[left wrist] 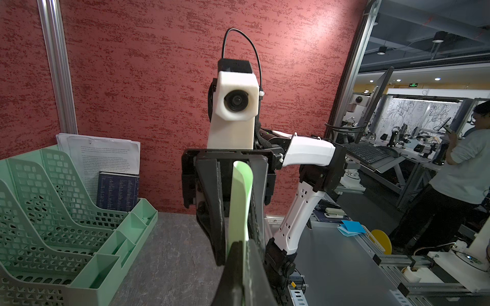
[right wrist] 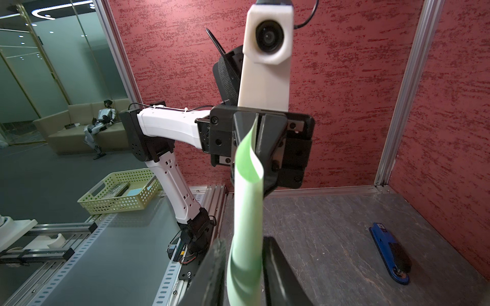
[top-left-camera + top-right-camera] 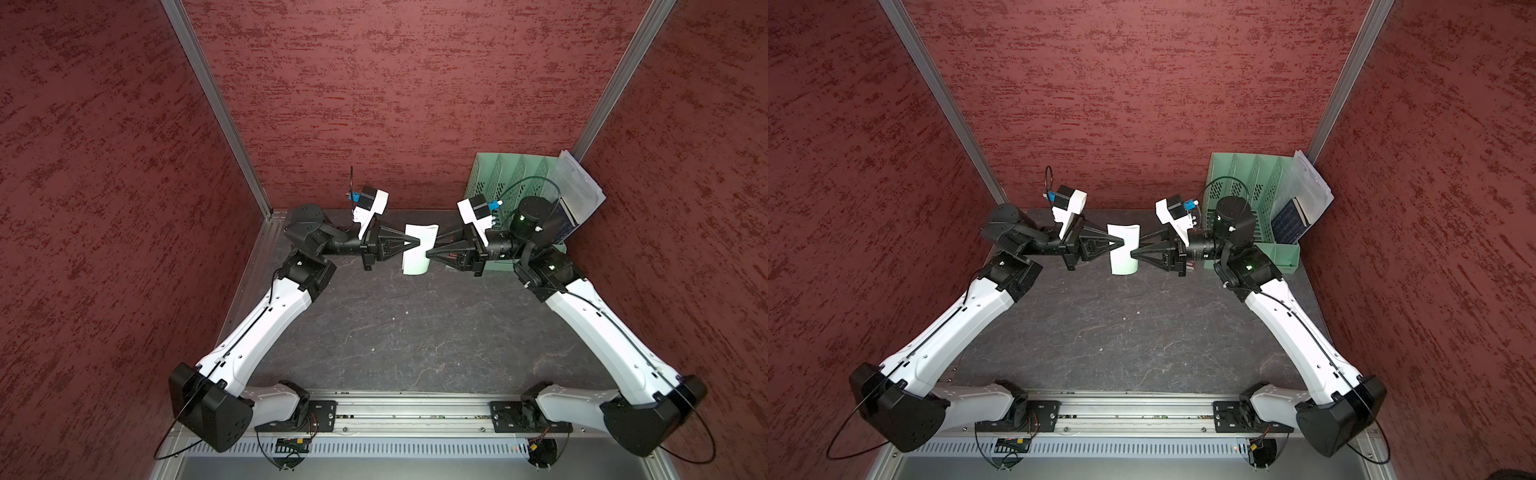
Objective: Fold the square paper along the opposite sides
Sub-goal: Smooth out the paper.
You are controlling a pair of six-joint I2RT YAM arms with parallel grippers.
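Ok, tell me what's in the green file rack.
White printed sheets and a dark blue booklet, in the end slot of the rack; its dividers hide their lower edges.

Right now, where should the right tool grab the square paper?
Likely the side edge opposite the left tool, approached level from the robot's right: the square paper stands upright in mid-air, edge-on to the right tool, slightly curled.

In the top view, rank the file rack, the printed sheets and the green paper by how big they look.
Largest to smallest: file rack, printed sheets, paper. The paper is curled and raised nearer the camera, so the last two are unsure.
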